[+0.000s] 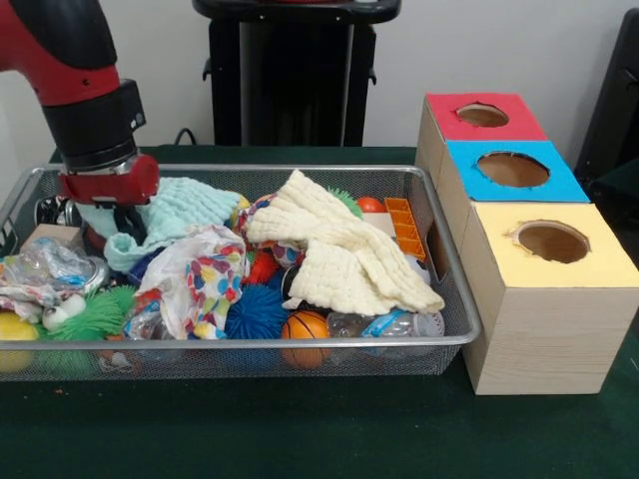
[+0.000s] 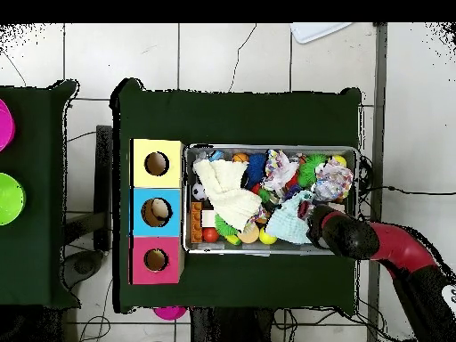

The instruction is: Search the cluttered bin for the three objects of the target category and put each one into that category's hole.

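Note:
A wire mesh bin (image 1: 454, 299) (image 2: 187, 200) holds a heap of mixed toys and cloths. A cream cloth (image 1: 344, 249) (image 2: 230, 190) lies over the right half in the front view. At the bin's left end in the front view, a mint green cloth (image 1: 190, 205) (image 2: 287, 224) is bunched up. My gripper (image 1: 126, 226) (image 2: 313, 219) reaches down into the bin right at that cloth's edge, and its tips are buried among the clutter. Beside the bin stand three boxes with round holes: red (image 1: 482, 116) (image 2: 156, 260), blue (image 1: 512, 170) (image 2: 157, 212) and yellow (image 1: 552, 241) (image 2: 157, 164).
Also in the bin: a multicoloured spotted cloth (image 1: 205, 279), a blue spiky ball (image 1: 255, 311), a green spiky ball (image 1: 95, 317), a small basketball (image 1: 305, 327), an orange bubble tray (image 1: 404, 228) and clear plastic items (image 1: 45, 264).

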